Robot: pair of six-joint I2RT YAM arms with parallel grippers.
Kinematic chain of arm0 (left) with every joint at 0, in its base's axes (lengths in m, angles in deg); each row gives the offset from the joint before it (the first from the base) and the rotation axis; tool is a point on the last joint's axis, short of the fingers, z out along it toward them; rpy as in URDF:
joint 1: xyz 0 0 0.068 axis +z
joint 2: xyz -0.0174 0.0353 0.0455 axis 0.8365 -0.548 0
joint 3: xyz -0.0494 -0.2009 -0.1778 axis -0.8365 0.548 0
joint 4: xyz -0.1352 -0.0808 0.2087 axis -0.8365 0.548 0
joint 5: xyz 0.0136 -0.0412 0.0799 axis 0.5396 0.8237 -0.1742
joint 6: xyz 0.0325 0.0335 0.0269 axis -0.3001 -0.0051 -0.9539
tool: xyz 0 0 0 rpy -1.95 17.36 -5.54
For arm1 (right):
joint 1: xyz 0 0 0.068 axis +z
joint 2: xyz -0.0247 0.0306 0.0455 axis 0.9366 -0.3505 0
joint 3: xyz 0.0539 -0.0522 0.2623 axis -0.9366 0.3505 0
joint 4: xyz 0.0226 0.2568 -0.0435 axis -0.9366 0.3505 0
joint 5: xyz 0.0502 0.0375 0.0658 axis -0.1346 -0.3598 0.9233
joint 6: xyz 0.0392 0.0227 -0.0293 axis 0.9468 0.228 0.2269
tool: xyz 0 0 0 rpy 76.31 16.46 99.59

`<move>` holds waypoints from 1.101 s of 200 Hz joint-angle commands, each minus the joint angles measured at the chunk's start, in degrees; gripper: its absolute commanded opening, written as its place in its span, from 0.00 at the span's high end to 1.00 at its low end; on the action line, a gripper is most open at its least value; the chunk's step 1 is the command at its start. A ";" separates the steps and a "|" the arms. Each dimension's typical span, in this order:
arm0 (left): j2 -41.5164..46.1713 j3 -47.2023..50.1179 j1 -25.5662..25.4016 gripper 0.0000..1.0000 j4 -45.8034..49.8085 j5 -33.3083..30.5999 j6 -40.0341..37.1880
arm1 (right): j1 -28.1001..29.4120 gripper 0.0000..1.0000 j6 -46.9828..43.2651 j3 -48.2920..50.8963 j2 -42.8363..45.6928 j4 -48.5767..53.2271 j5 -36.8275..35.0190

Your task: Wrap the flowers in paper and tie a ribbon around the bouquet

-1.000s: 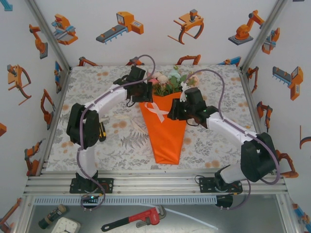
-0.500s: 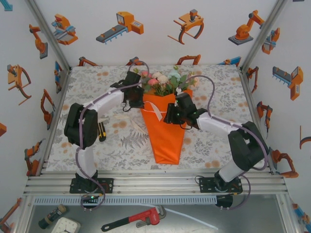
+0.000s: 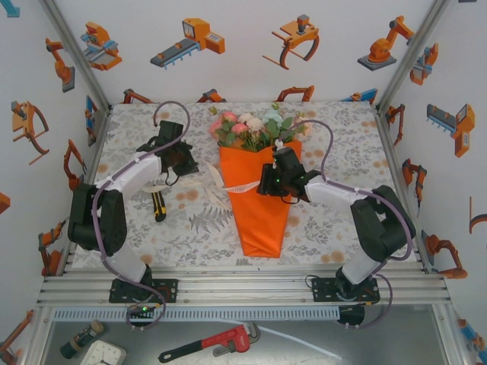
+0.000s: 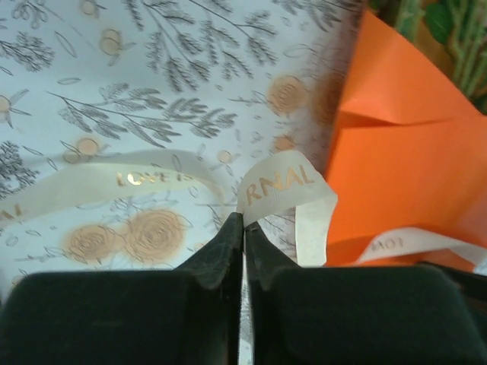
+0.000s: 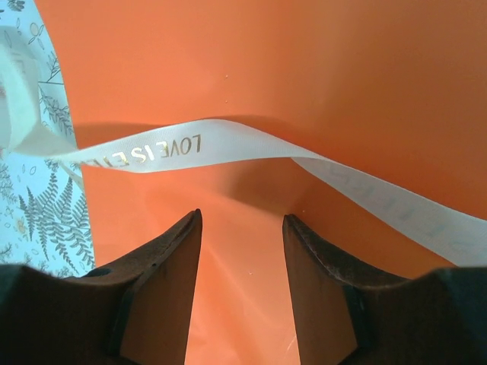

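**Orange paper (image 3: 259,217) cone on a floral tablecloth (image 3: 335,228), ribbon (image 3: 237,185) pinched at one end**

Biggest thing first: the grey-and-orange tablecloth covers the whole tabletop in the overhead view. The paper lies in the middle of it, folded into a cone. Its point faces the arm bases and its wide mouth is on the far side.

The flowers (image 3: 251,128) stick out of that mouth, pink and white heads with green leaves. The left wrist cam catches a bit of green stem in its top right corner, above a folded edge of the paper.

The left gripper (image 3: 185,162) sits off the cone's left side, over bare cloth. From overhead I can't tell what its jaws are doing, but its wrist cam settles it. The black fingers (image 4: 217,255) are pressed together with the ribbon clamped between them, and a loop with gold lettering curls up just past the tips.

The right gripper (image 3: 264,185) hangs over the upper part of the cone. Its wrist cam shows the fingers (image 5: 163,274) standing apart with nothing between them, just orange paper below. The ribbon runs across the paper just beyond the tips, with "LOVE IS" readable in gold.

Overhead, the ribbon is a thin cream strip across the upper cone, trailing off its left edge.

Smallest bit: a black-and-yellow hand tool (image 3: 157,204) lies on the cloth beside the left arm.
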 commanded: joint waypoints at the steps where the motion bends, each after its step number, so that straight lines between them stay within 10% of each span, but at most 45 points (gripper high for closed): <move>1: -2.98 -2.39 1.85 0.67 -0.41 6.24 -1.48 | 0.34 0.53 0.57 -0.78 2.22 -2.13 3.08; 44: 3.68 -4.51 9.24 0.54 7.52 3.94 -3.64 | 0.53 0.52 1.76 -0.77 6.29 -3.27 6.75; 78: 9.60 0.11 19.46 0.60 16.59 -15.07 1.82 | 0.74 0.52 1.52 0.01 11.04 -2.75 5.91; 119: 4.62 0.19 30.36 0.51 15.74 -9.39 -1.67 | 0.78 0.50 0.98 1.18 14.66 -3.09 5.90; 177: -6.07 -3.08 30.91 0.47 11.10 -0.75 -5.10 | 0.78 0.48 -0.34 2.84 15.90 -4.09 5.91; 220: -9.30 -6.11 30.74 0.99 15.58 -2.61 -5.41 | 0.78 0.49 -0.22 3.80 16.05 -4.53 5.23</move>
